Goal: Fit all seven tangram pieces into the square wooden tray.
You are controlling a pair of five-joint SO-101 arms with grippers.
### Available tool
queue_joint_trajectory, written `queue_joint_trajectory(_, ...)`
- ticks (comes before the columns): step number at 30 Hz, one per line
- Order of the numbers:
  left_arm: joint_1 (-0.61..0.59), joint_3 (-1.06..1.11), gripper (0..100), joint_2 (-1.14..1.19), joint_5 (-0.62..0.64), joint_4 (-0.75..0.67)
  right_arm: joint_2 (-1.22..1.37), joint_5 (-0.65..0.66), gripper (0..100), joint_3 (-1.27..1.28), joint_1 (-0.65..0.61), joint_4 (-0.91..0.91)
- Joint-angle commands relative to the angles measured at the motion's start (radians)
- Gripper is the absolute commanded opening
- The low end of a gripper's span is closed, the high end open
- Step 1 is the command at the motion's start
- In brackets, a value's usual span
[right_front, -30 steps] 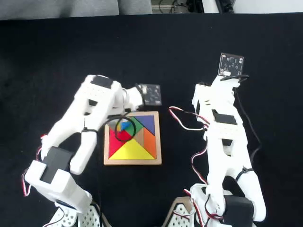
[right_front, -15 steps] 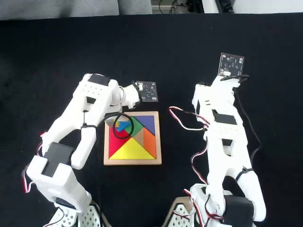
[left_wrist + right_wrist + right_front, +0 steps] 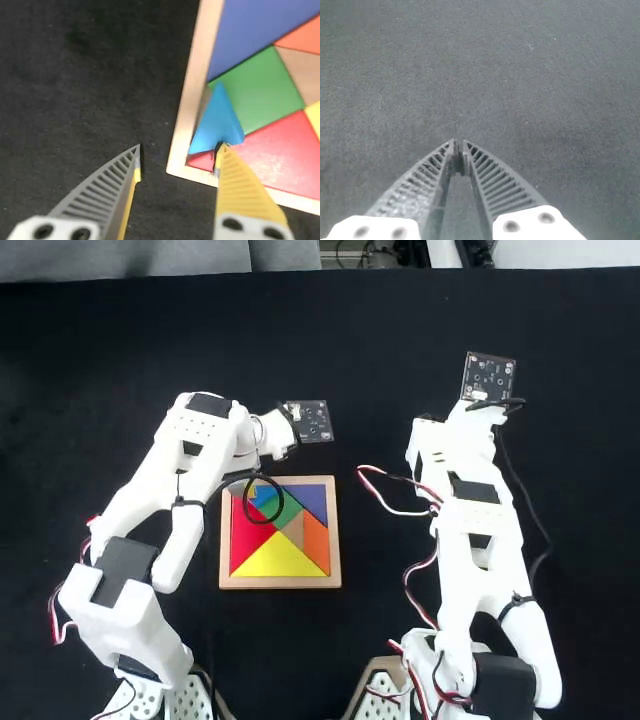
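The square wooden tray (image 3: 280, 583) sits in the middle of the black surface (image 3: 400, 340). Seen from above, the left arm (image 3: 180, 500) is at the tray's 9 o'clock side. The right arm (image 3: 470, 530) is at its 3 o'clock side, well apart from the tray.

The left pincer (image 3: 179, 148) is partly open over the tray's 11 o'clock corner. Its yellow finger (image 3: 235, 185) is inside the tray, and its tip touches the small blue triangle (image 3: 217, 122). Its grey finger (image 3: 110, 180) is outside the tray, over the surface. The pincer is not pinching anything.

The blue triangle is in that 11 o'clock corner, just beside the rim. A thin bit of bare wood shows between it and the rim. A loop of black wire (image 3: 247, 515) hangs over this corner.

The other pieces lie flat in the tray:
- The green piece (image 3: 290, 508) touches the blue triangle.
- The dark blue triangle (image 3: 312, 500) is in the 1 o'clock corner.
- The orange piece (image 3: 316, 536) is at 3 o'clock.
- The yellow triangle (image 3: 278, 558) is at 6 o'clock.
- The red triangle (image 3: 243, 540) is at 8 o'clock.
- A tan piece (image 3: 294, 530) is in the middle.

The right pincer (image 3: 458, 145) is pressed together with nothing in it. It is over the bare surface.
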Motion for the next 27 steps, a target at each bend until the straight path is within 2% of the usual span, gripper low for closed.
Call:
queue_joint_trajectory(1,-0.005,-0.050,24,-0.005,0.017,-0.023,-0.007,0.009,1.5,-0.010,-0.011,-0.015)
queue_joint_trajectory(11,-0.005,-0.048,24,-0.015,0.018,-0.006,-0.007,0.009,1.5,-0.010,-0.011,-0.015)
queue_joint_trajectory(16,0.001,-0.093,24,-0.094,0.021,0.187,-0.007,0.009,1.5,-0.010,-0.011,-0.015)
queue_joint_trajectory(21,-0.010,-0.028,24,-0.285,0.176,0.269,-0.007,0.009,1.5,-0.012,-0.011,-0.015)
queue_joint_trajectory(27,-0.056,0.225,24,-0.577,0.454,0.262,-0.007,0.009,1.5,-0.010,-0.011,-0.015)
